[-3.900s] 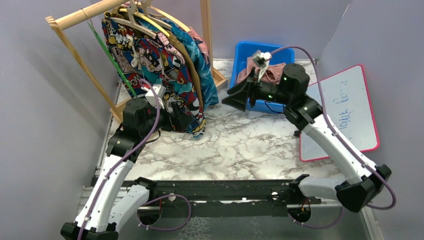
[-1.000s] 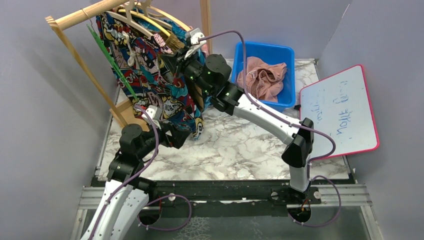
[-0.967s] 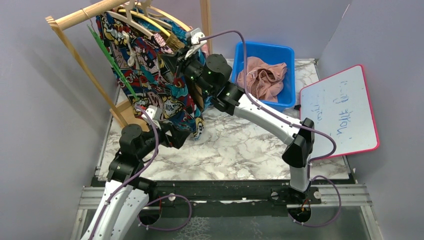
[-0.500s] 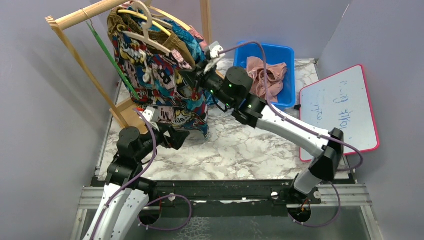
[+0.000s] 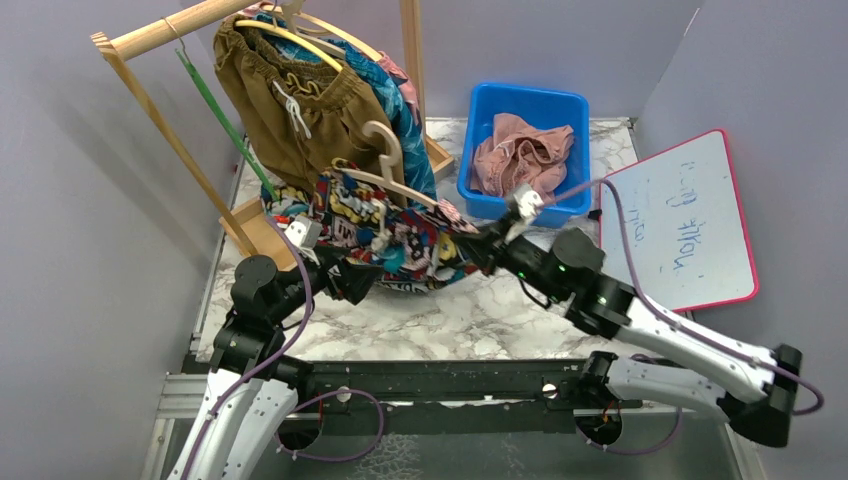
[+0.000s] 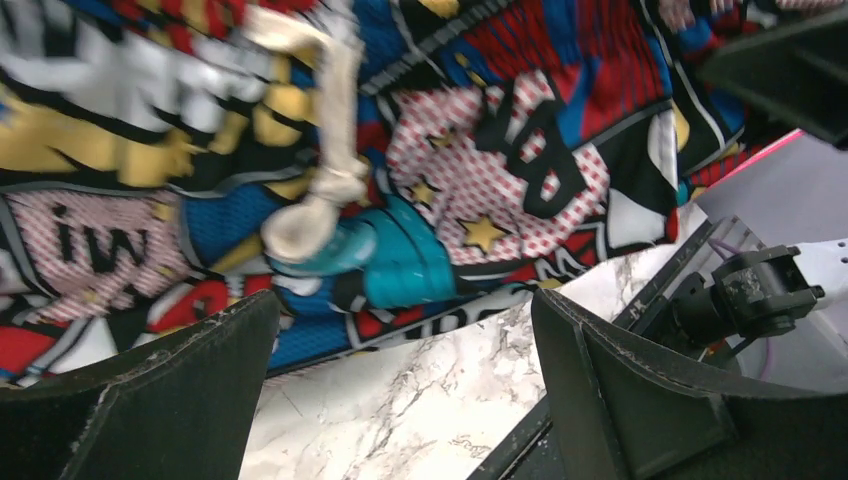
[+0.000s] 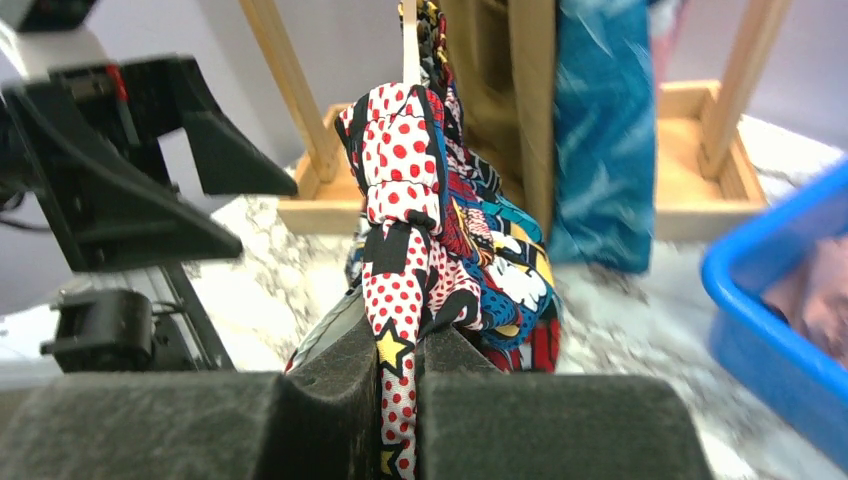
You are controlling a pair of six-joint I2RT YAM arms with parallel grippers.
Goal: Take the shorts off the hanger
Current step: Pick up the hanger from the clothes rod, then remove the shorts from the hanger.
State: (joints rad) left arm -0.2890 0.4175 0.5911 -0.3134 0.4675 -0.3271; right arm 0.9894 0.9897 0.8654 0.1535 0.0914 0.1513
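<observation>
We see a white marble-patterned tabletop point(image 5: 480, 310) spreading beneath the right pincer point(image 5: 474, 243), evenly lit, with only soft shadows. Plain lavender-grey walls point(image 5: 60, 200) close it in, one beyond the pincer and one on either side. A wooden rack point(image 5: 150, 35) stands beyond the pincer and to its left, base frame on the marble. A blue bin point(image 5: 520, 95) sits just beyond it. To the pincer's right, a pink-edged whiteboard point(image 5: 680, 225) rests at the side wall. Nearer than the pincer, a black rail point(image 5: 450, 378) edges the table.

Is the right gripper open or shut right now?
Shut on the comic-print shorts: in the wrist view the right gripper pinches the dotted fabric tight, with no gap showing.
</observation>
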